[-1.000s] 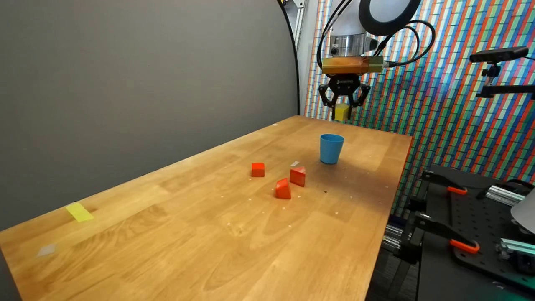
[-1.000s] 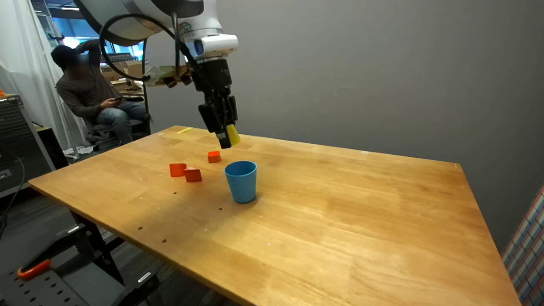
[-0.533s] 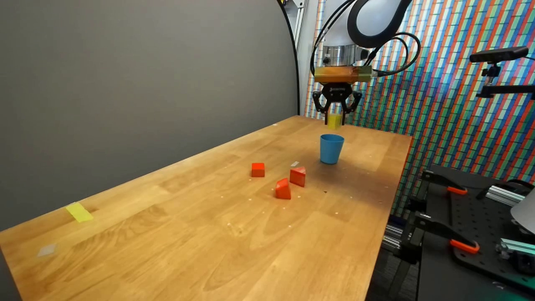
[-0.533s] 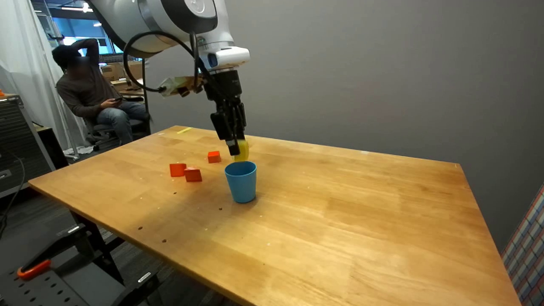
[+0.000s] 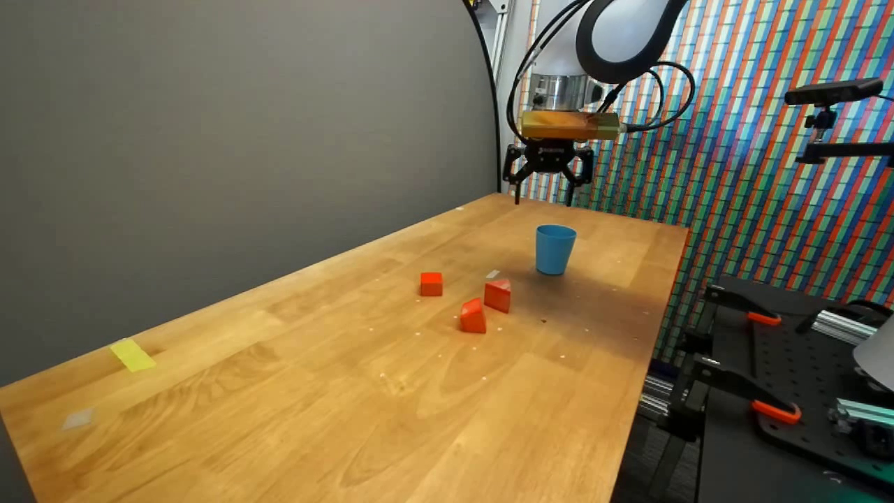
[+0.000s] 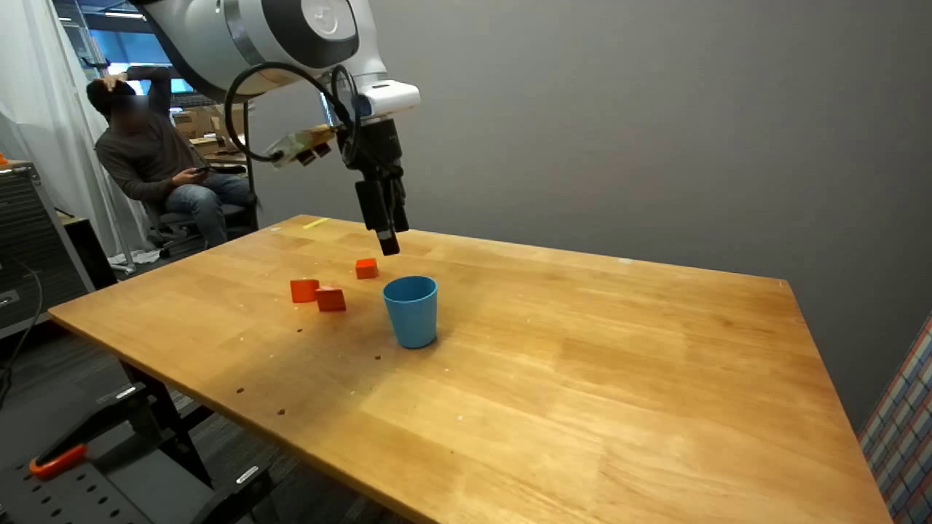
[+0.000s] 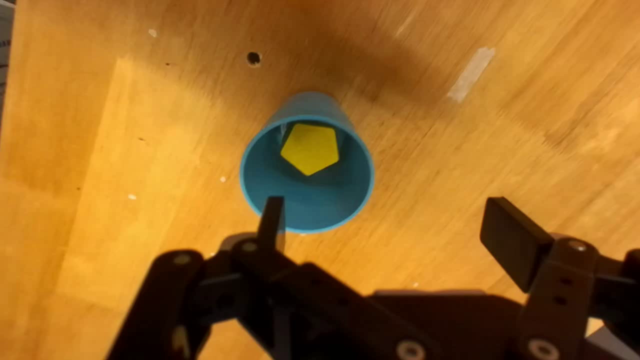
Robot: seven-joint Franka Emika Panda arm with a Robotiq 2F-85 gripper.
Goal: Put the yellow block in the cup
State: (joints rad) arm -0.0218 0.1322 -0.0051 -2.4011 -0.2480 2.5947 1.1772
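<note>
Red blocks (image 5: 497,297), cup (image 5: 554,252) nearby, yellow strip (image 5: 133,355)

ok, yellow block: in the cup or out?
In: the wrist view shows the yellow block inside the cup, and the fingers are spread apart, holding nothing.

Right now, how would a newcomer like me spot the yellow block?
On the wooden table stands a blue cup. Look down into it: the yellow block is inside, showing a five-sided face. Its neighbours, three red blocks, sit out on the table; only this block is yellow and in the cup.
</note>
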